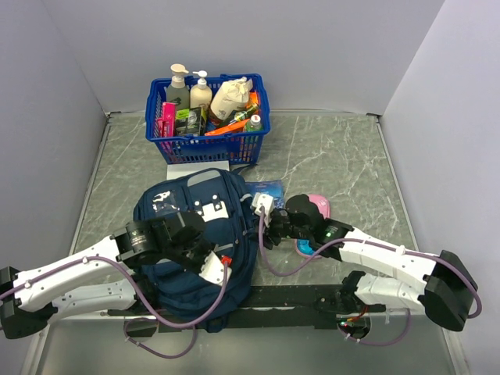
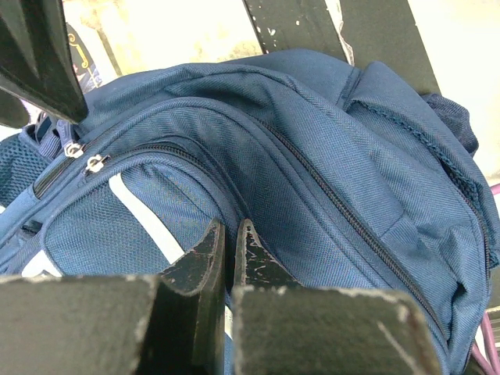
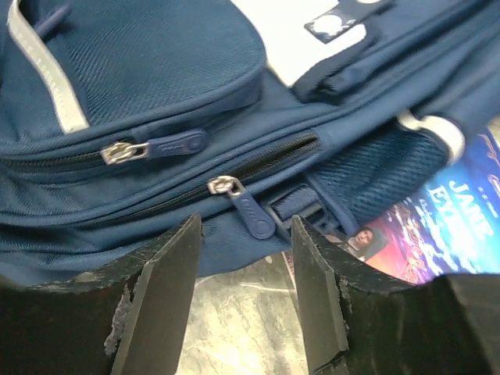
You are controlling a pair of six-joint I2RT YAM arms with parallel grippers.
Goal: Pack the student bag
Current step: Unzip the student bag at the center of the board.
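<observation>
From above, the student bag (image 1: 195,234) lies flat with its front pockets up, close to the arms' bases and between the two arms. Beyond the bag, against the back wall, a blue basket (image 1: 205,147) of bottles closes off the far side. A blue-covered book (image 1: 268,188) and a pink object (image 1: 318,205) lie just beside the bag on its right, where the right arm reaches in. The widest free room lies farther right of the bag, and some to its left.

At the left wrist, the left gripper (image 2: 232,234) is fully closed. Its tips rest on the bag's cloth below a curved zip, and I cannot tell whether a fold is pinched between them. It probably steadies the bag so that a zip can be drawn.

At the right wrist, the right gripper (image 3: 244,226) stands partly open and holds nothing. Its fingers sit either side of a zipper pull (image 3: 251,212) at the bag's edge, not yet touching it. The book shows just past that edge, so the fingers have little spare room on that side.
</observation>
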